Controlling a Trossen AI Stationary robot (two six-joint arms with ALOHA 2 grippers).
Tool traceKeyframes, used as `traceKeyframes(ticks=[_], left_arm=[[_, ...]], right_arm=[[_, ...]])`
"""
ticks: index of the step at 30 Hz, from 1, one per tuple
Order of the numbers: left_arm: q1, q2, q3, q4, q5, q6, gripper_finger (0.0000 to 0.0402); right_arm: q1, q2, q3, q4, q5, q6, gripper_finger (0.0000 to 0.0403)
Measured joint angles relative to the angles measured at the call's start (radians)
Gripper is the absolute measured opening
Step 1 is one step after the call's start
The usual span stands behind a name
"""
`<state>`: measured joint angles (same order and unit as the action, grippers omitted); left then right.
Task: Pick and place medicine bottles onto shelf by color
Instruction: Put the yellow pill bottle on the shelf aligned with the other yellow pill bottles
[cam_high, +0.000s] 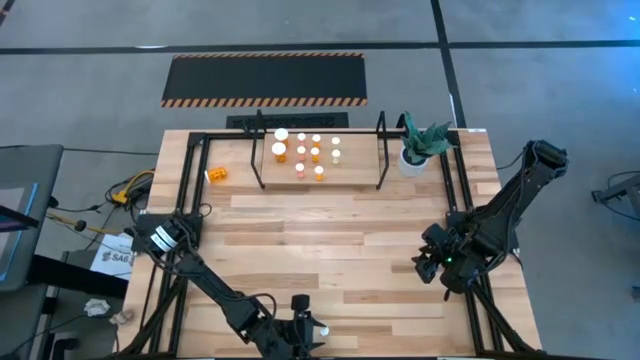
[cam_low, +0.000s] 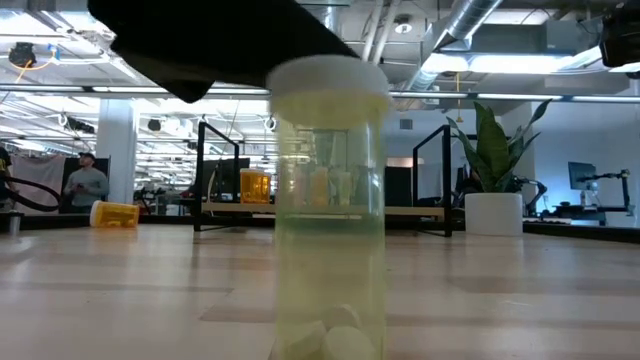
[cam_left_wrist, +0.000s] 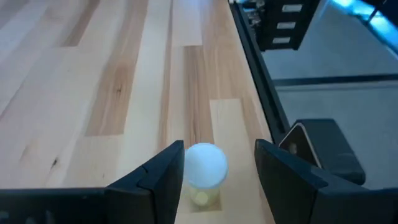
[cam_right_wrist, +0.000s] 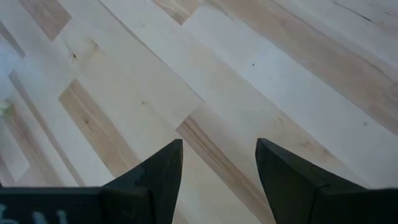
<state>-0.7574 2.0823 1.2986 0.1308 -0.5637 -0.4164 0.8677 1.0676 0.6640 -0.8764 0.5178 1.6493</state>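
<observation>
from above, my left tool (cam_high: 308, 326) sits at the near edge of the bench (cam_high: 330, 230), around a pale bottle (cam_high: 322, 329) whose white cap shows just beside the fingers. my right tool (cam_high: 428, 262) hangs over the bench's right side, well apart from any bottle. the shelf (cam_high: 320, 152) stands at the far edge with a group of white-capped bottles (cam_high: 308, 152) inside it, orange and pale. one orange bottle (cam_high: 216, 175) lies on its side left of the shelf, and a white pot with green plant (cam_high: 417, 148) stands at the shelf's right end.

from bench level, the pale bottle (cam_low: 328, 210) stands upright right in front, pills at its bottom, a dark part of my left arm over its cap. the tipped orange bottle (cam_low: 115, 213) lies far off left, the shelf (cam_low: 325, 190) behind.

through my left wrist, the fingers are spread either side of the pale bottle (cam_left_wrist: 204, 169); one finger (cam_left_wrist: 169, 171) touches the cap, the other stands clear of it, so the tool (cam_left_wrist: 219, 168) is not pinching.

through my right wrist, the tool (cam_right_wrist: 219, 165) is spread over bare wood, holding nothing.
</observation>
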Motion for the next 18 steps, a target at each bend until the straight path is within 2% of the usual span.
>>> traceKeyframes(ticks=[12, 18], left_arm=[[0.03, 0.0, 0.0, -0.013, 0.026, 0.025, 0.0183], [0.031, 0.0, 0.0, -0.005, 0.0, 0.016, 0.0183]], right_arm=[[0.0, 0.0, 0.0, 0.001, 0.0, 0.0, 0.0225], [0.0, 0.0, 0.0, 0.001, 0.0, 0.0, 0.0225]])
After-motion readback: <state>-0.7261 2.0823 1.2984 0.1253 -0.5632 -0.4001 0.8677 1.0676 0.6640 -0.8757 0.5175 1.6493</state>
